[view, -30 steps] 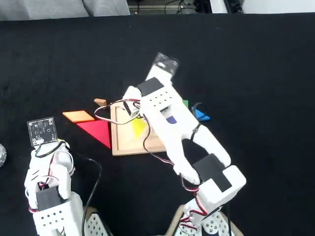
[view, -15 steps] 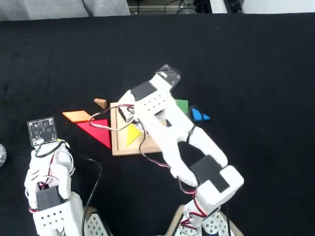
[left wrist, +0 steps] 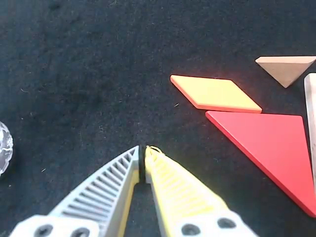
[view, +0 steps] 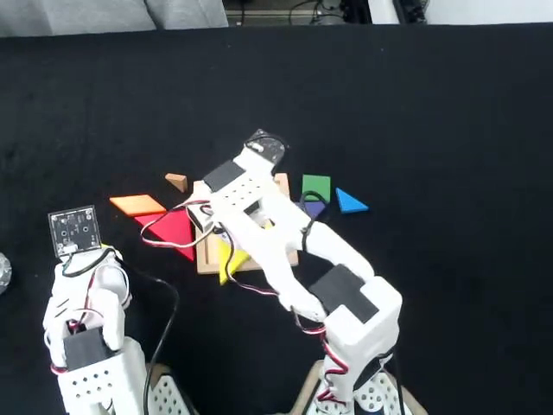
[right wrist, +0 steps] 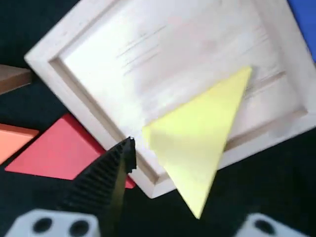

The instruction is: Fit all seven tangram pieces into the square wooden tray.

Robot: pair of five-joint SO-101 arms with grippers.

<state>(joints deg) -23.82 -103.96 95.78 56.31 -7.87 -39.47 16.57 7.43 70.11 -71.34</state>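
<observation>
Right arm lies across the square wooden tray [right wrist: 74, 97], hiding most of it from above. Right tool [right wrist: 190, 170] spread wide, its black finger [right wrist: 111, 180] just beside the yellow triangle [right wrist: 197, 153], which straddles the tray's near rim. Red triangle [view: 173, 232] against the tray's left rim; orange parallelogram [view: 136, 205] and wooden triangle [view: 176, 181] just beyond. Green square [view: 316, 188], blue triangle [view: 349, 201] and purple piece [view: 313, 208] right of the tray, the purple half under the arm. Left tool [left wrist: 143, 150] pinched empty over bare table [view: 432, 104].
</observation>
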